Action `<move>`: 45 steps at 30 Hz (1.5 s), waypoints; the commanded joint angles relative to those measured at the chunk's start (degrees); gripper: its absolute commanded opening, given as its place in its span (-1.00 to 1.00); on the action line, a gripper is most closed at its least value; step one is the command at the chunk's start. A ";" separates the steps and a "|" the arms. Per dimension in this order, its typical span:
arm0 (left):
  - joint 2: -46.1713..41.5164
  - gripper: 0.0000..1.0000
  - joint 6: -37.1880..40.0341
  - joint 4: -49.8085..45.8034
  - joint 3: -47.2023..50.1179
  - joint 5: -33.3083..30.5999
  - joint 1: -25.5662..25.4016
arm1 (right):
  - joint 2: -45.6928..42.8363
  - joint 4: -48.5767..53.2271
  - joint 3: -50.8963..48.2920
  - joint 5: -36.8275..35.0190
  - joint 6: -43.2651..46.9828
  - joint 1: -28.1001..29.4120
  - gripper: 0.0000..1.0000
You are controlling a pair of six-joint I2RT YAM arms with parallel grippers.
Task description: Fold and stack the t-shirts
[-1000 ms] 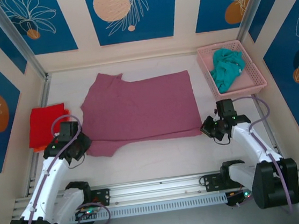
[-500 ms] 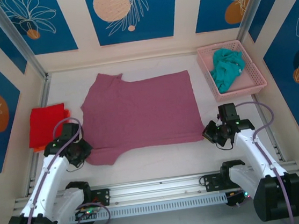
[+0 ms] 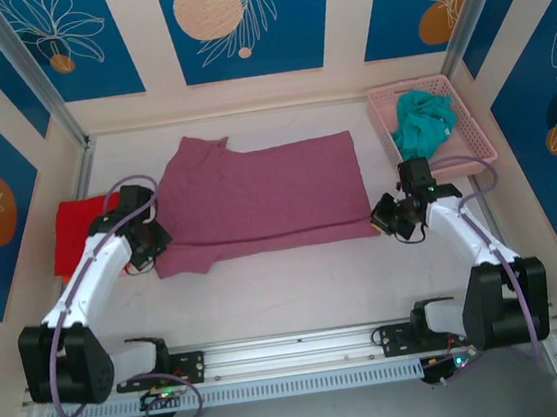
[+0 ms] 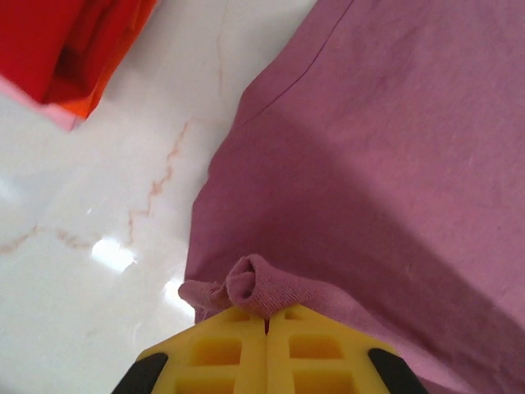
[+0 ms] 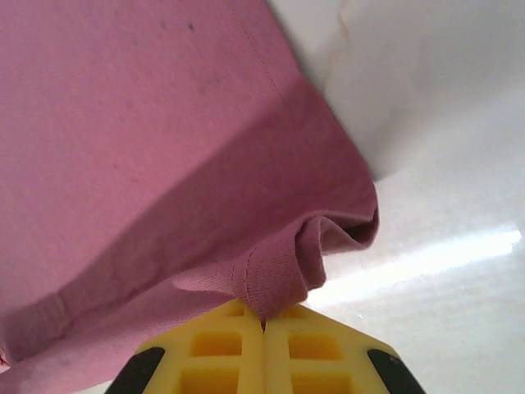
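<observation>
The mauve-pink t-shirt (image 3: 257, 193) lies spread across the middle of the white table, its near edge lifted and carried back over itself. My left gripper (image 3: 154, 245) is shut on its near left corner, a bunched fold of cloth (image 4: 254, 283) pinched between the yellow fingers (image 4: 221, 349). My right gripper (image 3: 382, 219) is shut on the near right hem corner (image 5: 283, 271), held above the table. A folded red t-shirt (image 3: 82, 231) lies at the left edge, seen too in the left wrist view (image 4: 66, 41). A crumpled teal t-shirt (image 3: 422, 124) sits in the basket.
The pink lattice basket (image 3: 475, 146) stands at the back right against the wall. Blue-and-cream wall panels close in the table on three sides. A metal rail (image 3: 294, 346) with both arm bases runs along the near edge. Bare white tabletop (image 3: 288, 288) lies in front of the shirt.
Both grippers have moved away from the near edge toward the back, carrying the shirt's near hem with them, so the visible shirt is now shorter front to back.
</observation>
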State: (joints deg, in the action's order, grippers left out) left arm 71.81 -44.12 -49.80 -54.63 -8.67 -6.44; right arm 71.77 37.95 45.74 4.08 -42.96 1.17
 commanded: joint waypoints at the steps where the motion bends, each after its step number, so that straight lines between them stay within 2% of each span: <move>1: 2.78 -1.00 3.79 1.43 -3.61 -3.19 0.33 | 3.16 -1.11 3.78 -0.37 1.99 0.32 -1.00; 24: 19.45 -1.00 8.67 4.75 -17.71 -5.83 0.28 | 18.06 -5.06 13.88 -0.83 3.67 0.23 -1.00; 45: 27.94 -1.00 12.50 9.19 -22.22 -3.43 0.28 | 22.98 -7.23 15.89 -0.75 2.79 0.24 -1.00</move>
State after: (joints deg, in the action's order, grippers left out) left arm 98.78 -33.41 -41.65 -74.81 -12.23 -6.44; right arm 93.91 30.83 60.05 3.84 -40.45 1.54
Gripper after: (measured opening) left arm 0.042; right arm 0.066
